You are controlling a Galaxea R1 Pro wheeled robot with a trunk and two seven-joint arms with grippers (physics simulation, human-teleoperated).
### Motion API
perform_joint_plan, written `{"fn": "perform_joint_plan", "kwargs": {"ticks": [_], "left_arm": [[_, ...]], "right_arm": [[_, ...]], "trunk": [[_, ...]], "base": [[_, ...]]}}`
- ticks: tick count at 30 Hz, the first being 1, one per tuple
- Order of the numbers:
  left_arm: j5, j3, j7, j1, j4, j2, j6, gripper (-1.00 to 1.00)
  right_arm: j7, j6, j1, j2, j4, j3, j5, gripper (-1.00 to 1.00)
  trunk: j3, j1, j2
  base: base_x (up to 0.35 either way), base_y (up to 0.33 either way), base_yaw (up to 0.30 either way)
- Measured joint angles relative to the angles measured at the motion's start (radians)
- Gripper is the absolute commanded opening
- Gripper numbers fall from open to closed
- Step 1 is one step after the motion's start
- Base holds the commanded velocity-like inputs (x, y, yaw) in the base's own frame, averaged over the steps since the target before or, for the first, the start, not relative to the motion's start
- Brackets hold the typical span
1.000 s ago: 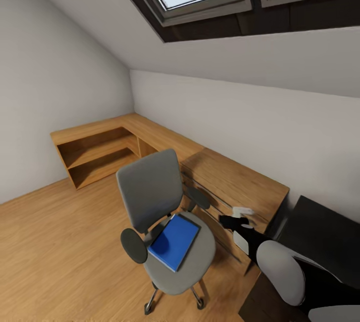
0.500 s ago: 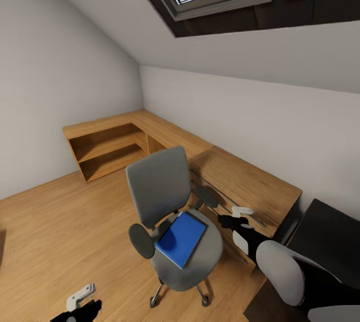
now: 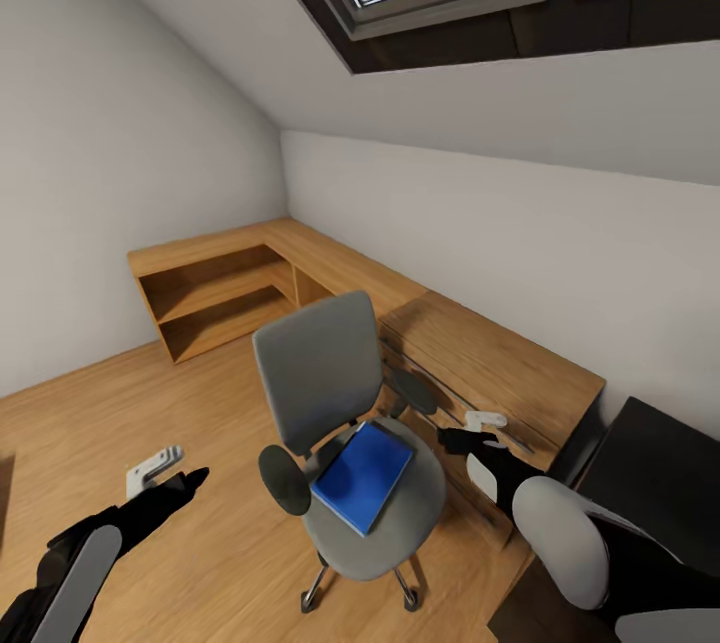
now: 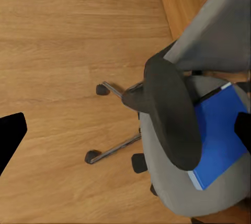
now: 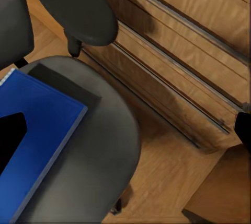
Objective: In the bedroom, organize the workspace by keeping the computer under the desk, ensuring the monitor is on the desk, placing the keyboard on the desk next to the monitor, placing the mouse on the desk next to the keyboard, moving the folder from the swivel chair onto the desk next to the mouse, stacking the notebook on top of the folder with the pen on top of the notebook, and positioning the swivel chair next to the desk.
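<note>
The blue folder [image 3: 362, 476] lies flat on the seat of the swivel chair [image 3: 330, 393], centre of the frame and a little low, one corner pointing toward the backrest. The left gripper [image 3: 165, 475] hovers over the wood floor [image 3: 120, 413] at lower left, well apart from the chair; the right gripper [image 3: 478, 431] hangs just beside the seat's far edge, in front of the low wooden cabinet [image 3: 480, 363]. Both sets of fingers look spread apart with nothing between them.

I judge the folder light, thin and fairly stiff, with a smooth cover that could slide on the upholstery. It lies too flat to pinch from above, so the edge nearest the seat rim seems the best hold. The black counter [image 3: 660, 473] shows at lower right.
</note>
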Motion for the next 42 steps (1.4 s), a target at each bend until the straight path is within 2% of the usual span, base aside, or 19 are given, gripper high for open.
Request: {"fn": "perform_joint_plan", "kwargs": {"ticks": [2, 8, 10, 11, 18, 30, 42], "left_arm": [[0.002, 0.008, 0.001, 0.0, -0.038, 0.0, 0.005, 1.0], [-0.002, 0.013, 0.003, 0.0, 0.017, -0.017, 0.0, 1.0], [-0.001, 0.012, 0.001, 0.0, 0.034, -0.037, -0.005, 1.0], [-0.005, 0.014, -0.002, 0.0, 0.055, -0.069, -0.01, 1.0], [-0.01, 0.017, -0.001, 0.0, 0.066, -0.085, -0.012, 1.0], [-0.011, 0.017, 0.001, 0.0, 0.068, -0.087, -0.012, 1.0], [-0.039, 0.016, 0.002, 0.0, 0.07, -0.091, -0.012, 1.0]], "right_arm": [[0.002, 0.115, -0.001, 0.002, -0.092, -0.005, -0.003, 1.0], [0.006, 0.202, -0.001, 0.014, -0.161, -0.013, -0.015, 1.0], [0.005, 0.216, 0.0, 0.025, -0.168, -0.015, -0.031, 1.0], [0.003, 0.223, 0.001, 0.045, -0.167, -0.015, -0.042, 1.0], [-0.001, 0.227, 0.002, 0.056, -0.159, -0.013, -0.043, 1.0], [-0.002, 0.227, 0.002, 0.057, -0.158, -0.012, -0.041, 1.0], [-0.006, 0.228, 0.002, 0.059, -0.148, -0.009, -0.038, 1.0]], "trunk": [[0.0, 0.0, 0.0], [0.0, 0.0, 0.0], [0.0, 0.0, 0.0], [0.0, 0.0, 0.0], [-0.003, 0.0, 0.0], [-0.019, 0.0, 0.0], [-0.035, 0.0, 0.0]], "base": [[0.0, 0.0, 0.0], [0.0, 0.0, 0.0], [0.0, 0.0, 0.0], [0.0, 0.0, 0.0], [0.0, 0.0, 0.053], [0.0, 0.0, 0.132], [0.0, 0.0, 0.138]]}}
